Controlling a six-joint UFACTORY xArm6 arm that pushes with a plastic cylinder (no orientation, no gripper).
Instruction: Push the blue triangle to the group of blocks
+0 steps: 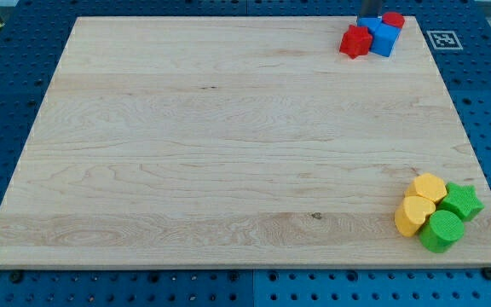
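Observation:
In the board's top right corner a tight cluster holds a red star-like block (355,41), a blue cube (385,39), a red block (394,19) and a smaller blue block (368,24) between them, whose shape I cannot make out. My dark rod enters at the view's top edge, and my tip (371,14) is just behind that smaller blue block, seemingly touching it. In the bottom right corner a second group holds a yellow hexagon-like block (429,186), a yellow heart-like block (413,216), a green star (462,201) and a green cylinder (441,231).
The wooden board (211,145) lies on a blue perforated table. A black-and-white marker tag (442,39) sits just off the board's top right corner. Both groups lie close to the board's right edge.

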